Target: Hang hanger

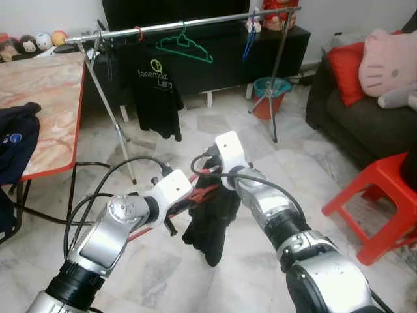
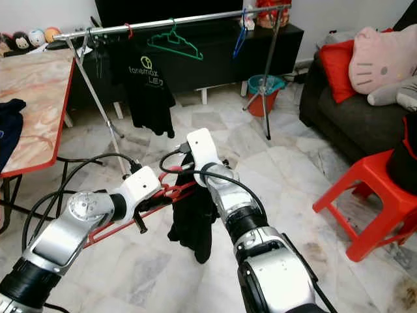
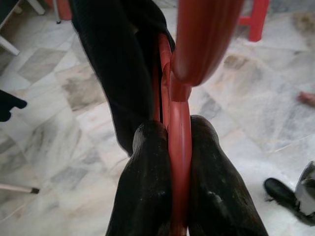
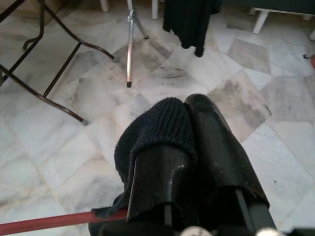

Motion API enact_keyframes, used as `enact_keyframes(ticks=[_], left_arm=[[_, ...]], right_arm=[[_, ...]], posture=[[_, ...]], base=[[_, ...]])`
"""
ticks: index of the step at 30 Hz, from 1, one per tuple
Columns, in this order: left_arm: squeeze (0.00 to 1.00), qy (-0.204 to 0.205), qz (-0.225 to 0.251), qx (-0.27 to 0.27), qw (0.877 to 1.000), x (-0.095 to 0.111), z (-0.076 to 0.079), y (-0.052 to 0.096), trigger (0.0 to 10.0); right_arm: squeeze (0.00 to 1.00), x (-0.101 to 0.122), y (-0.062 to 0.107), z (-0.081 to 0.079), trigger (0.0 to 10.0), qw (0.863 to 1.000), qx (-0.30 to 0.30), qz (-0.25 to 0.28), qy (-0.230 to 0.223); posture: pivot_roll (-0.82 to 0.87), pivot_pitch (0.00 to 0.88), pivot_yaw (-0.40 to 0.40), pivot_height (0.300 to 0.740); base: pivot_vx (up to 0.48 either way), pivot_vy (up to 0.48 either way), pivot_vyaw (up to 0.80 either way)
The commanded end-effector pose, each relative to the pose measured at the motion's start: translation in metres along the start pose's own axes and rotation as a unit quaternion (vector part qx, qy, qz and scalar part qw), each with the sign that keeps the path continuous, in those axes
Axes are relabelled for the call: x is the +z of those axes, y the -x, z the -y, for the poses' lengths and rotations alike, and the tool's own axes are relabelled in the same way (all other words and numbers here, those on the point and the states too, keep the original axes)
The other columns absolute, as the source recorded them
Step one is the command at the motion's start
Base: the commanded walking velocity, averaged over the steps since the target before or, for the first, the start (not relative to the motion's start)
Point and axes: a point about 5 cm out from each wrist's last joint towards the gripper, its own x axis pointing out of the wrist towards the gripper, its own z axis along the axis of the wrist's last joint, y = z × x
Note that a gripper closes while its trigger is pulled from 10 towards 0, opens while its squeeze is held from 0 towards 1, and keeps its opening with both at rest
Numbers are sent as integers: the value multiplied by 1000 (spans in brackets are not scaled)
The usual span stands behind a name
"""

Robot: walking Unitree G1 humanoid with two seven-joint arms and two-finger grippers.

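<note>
We see the left tool (image 3: 170,162) clamped on the red hanger (image 3: 179,128); the right tool (image 4: 189,142) pinches what seems the dark garment (image 1: 212,225) draped over it, high above the floor.

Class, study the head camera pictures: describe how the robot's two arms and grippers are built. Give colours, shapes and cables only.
Both arms are rounded silver metal segments with black ribbed cuffs near the shoulders. Each ends in a boxy white wrist block. Loose black cables loop from the forearms to the wrists. The left gripper and the right gripper each have two long, glossy black fingers with rounded tips, which serve as the jaws.
</note>
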Motion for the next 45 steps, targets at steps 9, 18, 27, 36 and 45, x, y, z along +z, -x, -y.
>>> enact_keyframes(ticks=[9, 18, 27, 36, 45], left_arm=[[0, 12, -7, 24, 1000, -5, -5, 0, 10000], [0, -1, -68, 112, 991, -18, -23, 1, 10000], [0, 42, 43, 21, 998, 4, -6, 3, 10000], [0, 52, 39, -60, 996, -2, 8, 14, 10000], [0, 51, 43, -62, 996, -1, 7, 14, 10000]], right_arm=[[0, 10, 5, -9, 10000, 999, 30, 17, 8], [0, 13, 10, -6, 10000, 1000, 13, 17, 21], [0, 11, 12, -8, 10000, 999, 14, 13, 25], [0, 11, 12, -5, 10000, 999, 11, 13, 34], [0, 17, 13, -6, 10000, 998, 31, 18, 56]], posture=[[86, 0, -7, 740], [85, 0, -8, 740], [87, 0, -8, 740], [88, 0, -10, 740], [87, 0, -11, 740]], base=[[0, 0, 0], [0, 0, 0], [0, 0, 0], [0, 0, 0], [0, 0, 0]])
